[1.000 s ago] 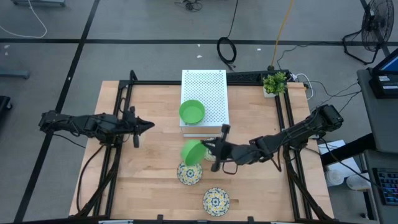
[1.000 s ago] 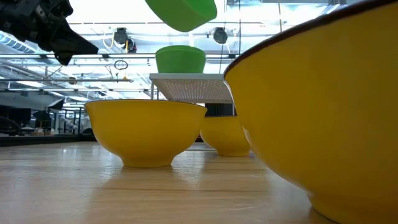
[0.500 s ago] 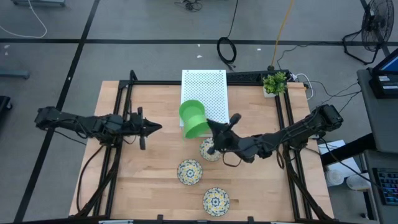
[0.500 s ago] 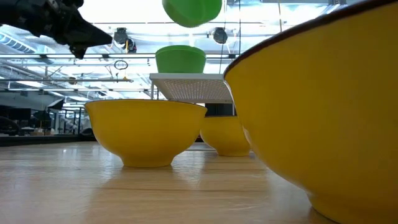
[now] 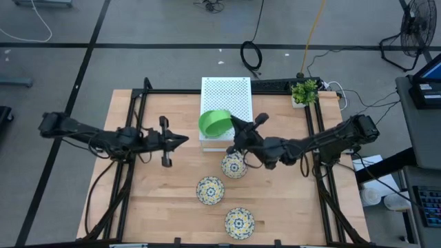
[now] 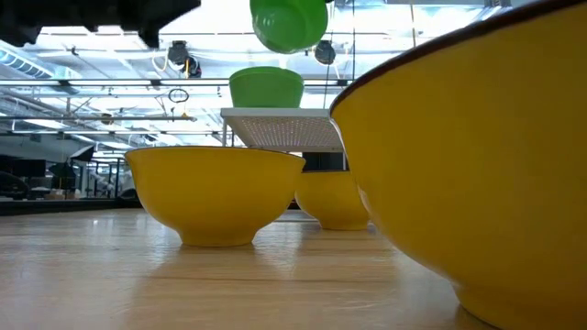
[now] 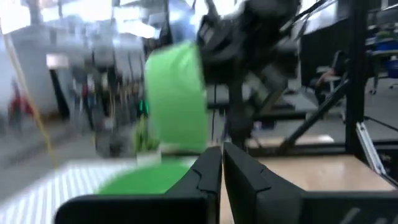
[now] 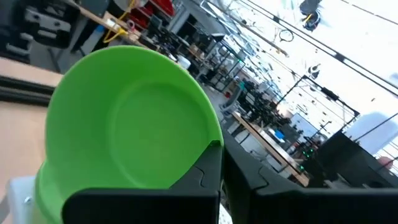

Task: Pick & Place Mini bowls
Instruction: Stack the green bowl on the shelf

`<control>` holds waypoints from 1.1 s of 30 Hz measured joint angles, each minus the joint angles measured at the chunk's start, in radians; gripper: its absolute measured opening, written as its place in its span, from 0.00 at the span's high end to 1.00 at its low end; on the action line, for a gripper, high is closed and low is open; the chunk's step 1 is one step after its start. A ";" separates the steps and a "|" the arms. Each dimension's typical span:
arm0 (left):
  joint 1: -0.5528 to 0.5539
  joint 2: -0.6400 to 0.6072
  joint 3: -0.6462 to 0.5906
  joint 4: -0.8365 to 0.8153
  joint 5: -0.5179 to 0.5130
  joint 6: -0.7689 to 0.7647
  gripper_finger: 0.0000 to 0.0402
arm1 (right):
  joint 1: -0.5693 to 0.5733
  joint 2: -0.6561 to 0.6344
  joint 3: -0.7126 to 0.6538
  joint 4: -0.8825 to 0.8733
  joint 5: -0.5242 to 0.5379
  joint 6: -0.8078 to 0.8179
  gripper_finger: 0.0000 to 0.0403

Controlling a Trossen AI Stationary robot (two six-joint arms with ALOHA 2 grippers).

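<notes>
My right hand (image 5: 234, 132) clenched on rim of plain green mini bowl (image 5: 215, 123), tilted above second green bowl (image 6: 266, 88) on white perforated box (image 5: 231, 96); left hand (image 5: 180, 140) clenched empty; three floral bowls (image 5: 233, 166) on wooden tabletop (image 5: 172, 193)

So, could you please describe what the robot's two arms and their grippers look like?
Both arms are dark, nearly black, slim and jointed, with dark cables trailing toward the table frame. The left gripper and right gripper each end in two narrow black fingers, angular and tapered. No markings are visible.
</notes>
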 joint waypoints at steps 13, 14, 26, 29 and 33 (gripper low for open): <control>0.012 0.070 0.000 0.278 -0.210 0.050 0.92 | -0.077 0.000 0.000 0.101 -0.097 -0.051 1.00; 0.018 0.070 0.000 0.281 -0.215 0.050 0.90 | -0.082 0.000 0.000 0.106 -0.111 -0.052 1.00; 0.086 0.130 0.003 0.329 -0.096 -0.006 0.40 | -0.178 0.000 0.000 0.219 -0.296 -0.059 1.00; 0.086 0.191 0.042 0.328 -0.108 0.035 0.35 | -0.200 0.000 0.000 0.222 -0.302 -0.050 1.00; 0.080 0.283 0.112 0.323 -0.156 0.147 0.34 | -0.219 0.000 0.000 0.217 -0.300 -0.049 1.00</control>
